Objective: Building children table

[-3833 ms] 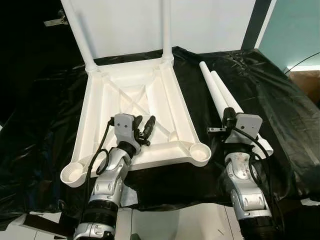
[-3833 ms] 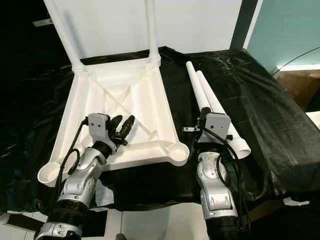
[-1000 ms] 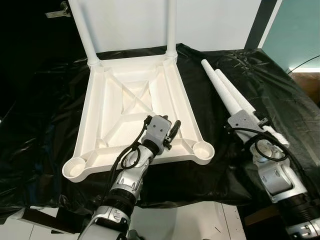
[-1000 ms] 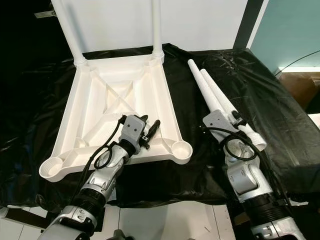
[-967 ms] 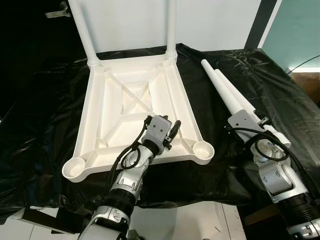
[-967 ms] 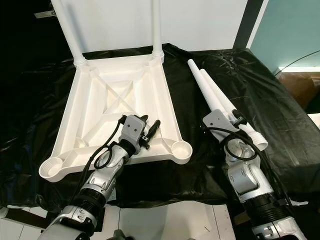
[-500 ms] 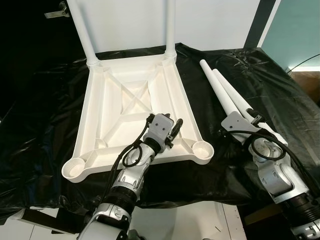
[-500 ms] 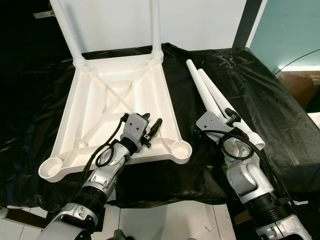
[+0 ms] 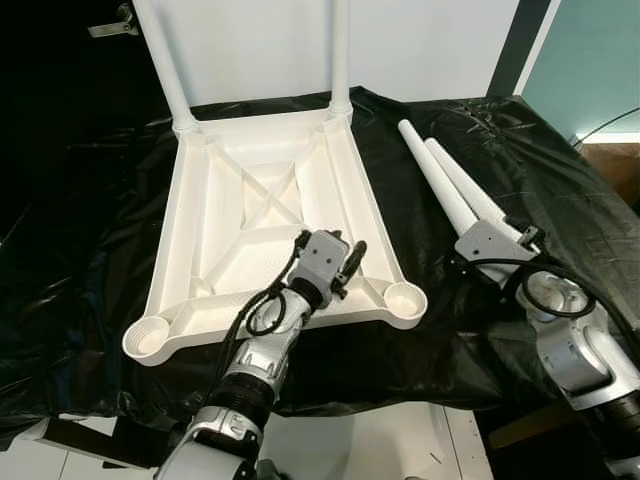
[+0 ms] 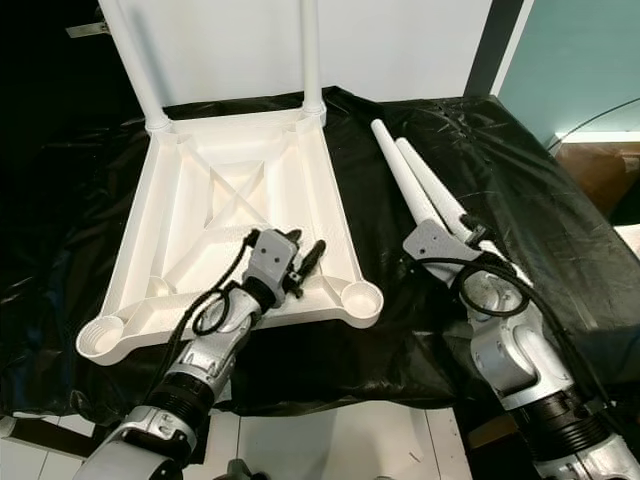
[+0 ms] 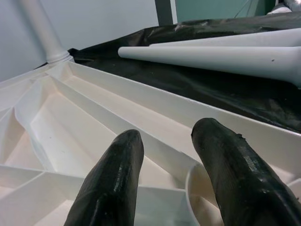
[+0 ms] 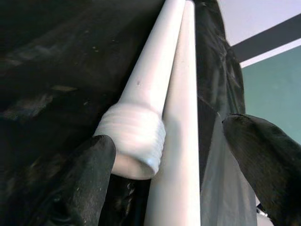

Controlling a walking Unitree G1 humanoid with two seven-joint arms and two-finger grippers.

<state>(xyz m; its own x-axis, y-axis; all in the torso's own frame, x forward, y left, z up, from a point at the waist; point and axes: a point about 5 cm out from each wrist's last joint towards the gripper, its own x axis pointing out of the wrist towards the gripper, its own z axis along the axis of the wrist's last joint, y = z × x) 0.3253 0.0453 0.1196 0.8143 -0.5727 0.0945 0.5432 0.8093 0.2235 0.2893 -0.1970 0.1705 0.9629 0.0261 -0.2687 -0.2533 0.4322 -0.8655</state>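
Matt white plastic tabletop (image 9: pixel 270 200) and legs (image 9: pixel 455 190) on glossy black sheeting (image 9: pixel 560 190).

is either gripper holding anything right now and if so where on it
Nothing is held. The right gripper is open, its fingers either side of the threaded ends of the two loose table legs. The left gripper is open over the upturned tabletop.

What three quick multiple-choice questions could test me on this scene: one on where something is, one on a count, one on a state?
1. Where do the loose legs lie?
A. on the black sheet, to the right of the tabletop
B. inside the tabletop
C. on the floor

2. How many legs already stand in the upturned tabletop?
A. none
B. two
C. four

3. How is the right gripper?
A. shut on a leg
B. open around the legs' ends
C. folded away

Answers: 1 A, they rest beside it on the sheet; 2 B, two posts rise from its far corners; 3 B, its fingers stand wide apart.
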